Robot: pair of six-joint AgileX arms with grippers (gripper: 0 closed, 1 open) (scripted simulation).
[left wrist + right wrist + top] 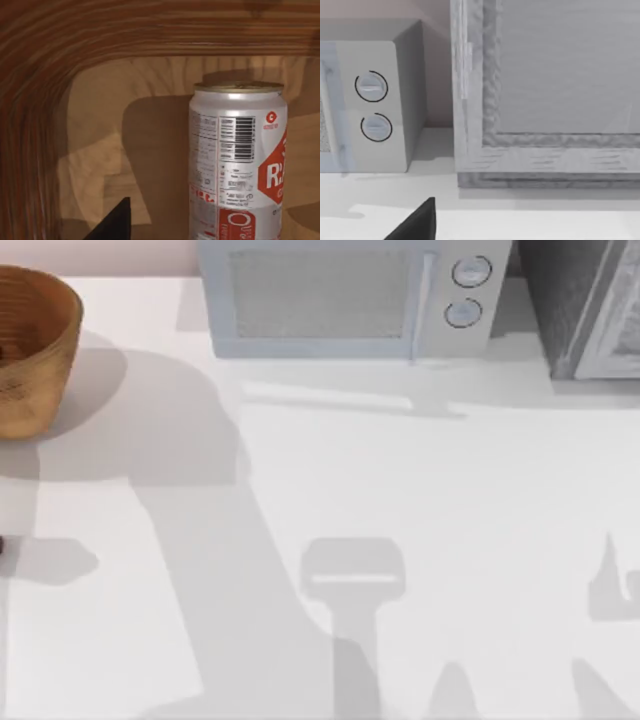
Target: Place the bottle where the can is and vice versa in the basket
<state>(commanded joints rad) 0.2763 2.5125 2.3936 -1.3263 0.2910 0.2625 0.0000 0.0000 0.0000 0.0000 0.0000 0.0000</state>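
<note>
The can stands upright on the wooden floor inside the basket; it is white with red label marks, a barcode and a tan-gold top. A black part of my left gripper shows beside the can, apart from it. In the top view the basket sits at the table's far left back corner, cut by the picture's edge. The bottle is out of view. A black part of my right gripper hangs over the table, facing the back right.
A pale microwave with two round knobs stands at the back middle. A grey framed cabinet stands at the back right. A small dark thing touches the left edge. Arm shadows lie across the white table.
</note>
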